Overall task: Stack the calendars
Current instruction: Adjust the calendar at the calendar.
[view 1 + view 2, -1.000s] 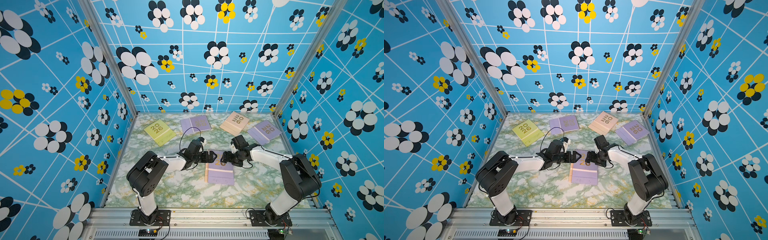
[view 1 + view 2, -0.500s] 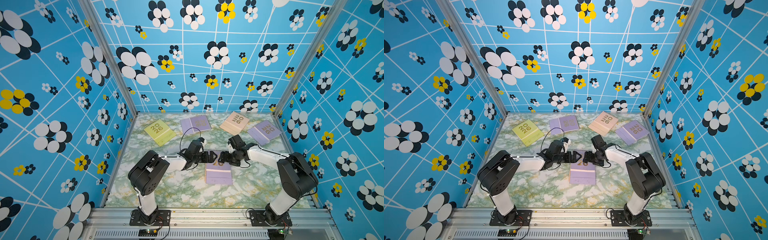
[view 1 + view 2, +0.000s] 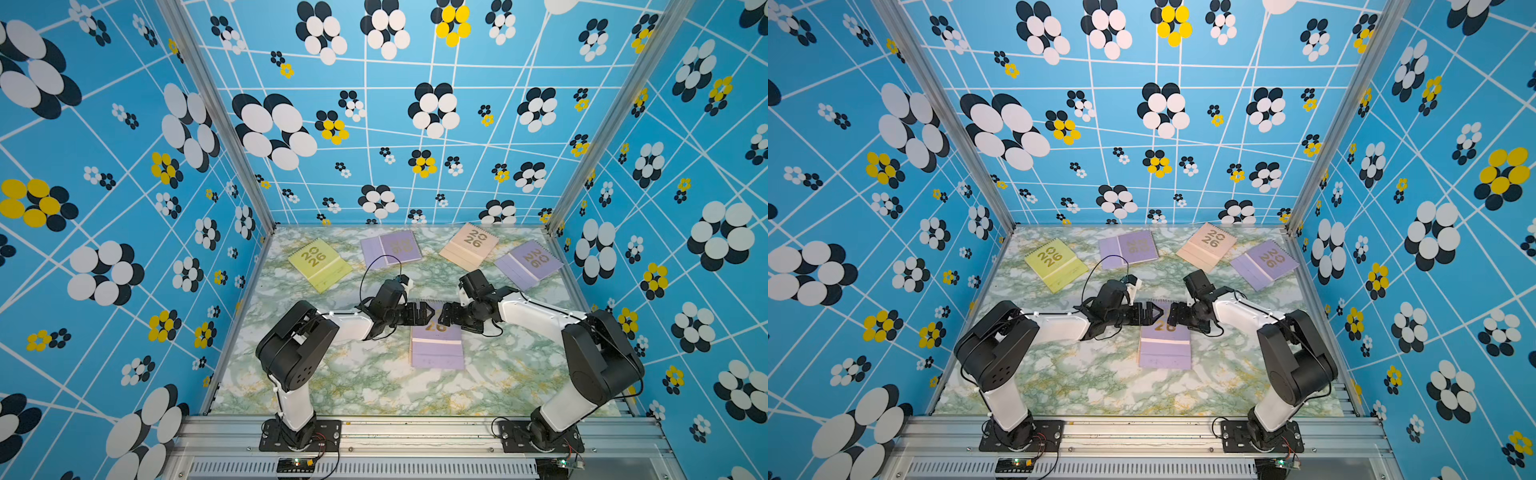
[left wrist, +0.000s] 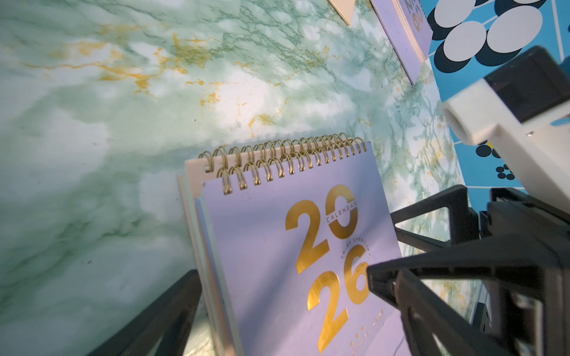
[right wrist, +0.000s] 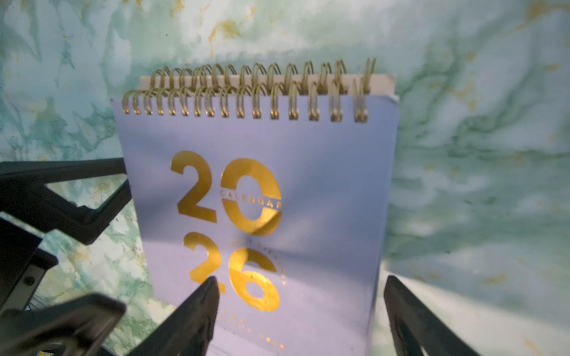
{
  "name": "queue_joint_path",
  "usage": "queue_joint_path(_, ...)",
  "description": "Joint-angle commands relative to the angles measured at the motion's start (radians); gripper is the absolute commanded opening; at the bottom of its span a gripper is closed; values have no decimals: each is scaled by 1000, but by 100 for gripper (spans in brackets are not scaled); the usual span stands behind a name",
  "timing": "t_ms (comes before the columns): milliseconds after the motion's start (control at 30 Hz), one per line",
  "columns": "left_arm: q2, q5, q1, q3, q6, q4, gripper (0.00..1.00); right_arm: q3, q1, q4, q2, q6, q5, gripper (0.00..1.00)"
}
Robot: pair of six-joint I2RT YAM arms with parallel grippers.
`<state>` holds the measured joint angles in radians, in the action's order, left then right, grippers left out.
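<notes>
Fingers (image 4: 160, 317) of the left gripper (image 3: 430, 312): fully released, with nothing between them. Fingers (image 5: 197, 311) of the right gripper (image 3: 444, 316): also released, one above the lilac cover, one just beside its edge, clamping nothing. Compared with a second ago, only small changes: right gripper shifted a little toward the left one and opened a shade wider, left gripper almost where it was. Tips now nearly meeting from opposite sides, low over the spiral end of the top lilac calendar (image 3: 436, 353). Slight shift of that calendar to the left in the same time. Lying flat on the lower peach calendar (image 5: 382, 82), fairly square to it, with a thin peach strip and a second row of gold rings showing behind its own rings. Stack of two in the middle of the desk (image 3: 353, 386). Judged from this: second calendar placed and let go, both arms free for the next piece. Not yet stacked, along the far side and well apart from the stack: yellow-green calendar (image 3: 320, 264), far lilac calendar (image 3: 390, 248), far peach calendar (image 3: 469, 247), and right lilac calendar (image 3: 528, 264) near the right wall. Two of six done, probably, with four more to bring. Possible trouble at the next placing: rings catching on rings, or the top cover sliding.
</notes>
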<state>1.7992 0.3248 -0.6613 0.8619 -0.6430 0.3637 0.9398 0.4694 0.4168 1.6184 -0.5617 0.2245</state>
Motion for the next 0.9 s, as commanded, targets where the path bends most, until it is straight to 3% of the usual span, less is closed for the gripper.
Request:
queue_joint_path(0, 6, 0, 8, 28, 10, -16, 99, -47, 9, 58, -51, -20, -10, 86)
queue_joint_path(367, 14, 9, 12, 40, 5, -8, 100, -126, 59, 42, -104, -78, 5, 86)
queue_joint_path(867, 17, 12, 11, 37, -5, 6, 100, -118, 115, 18, -94, -125, 12, 86)
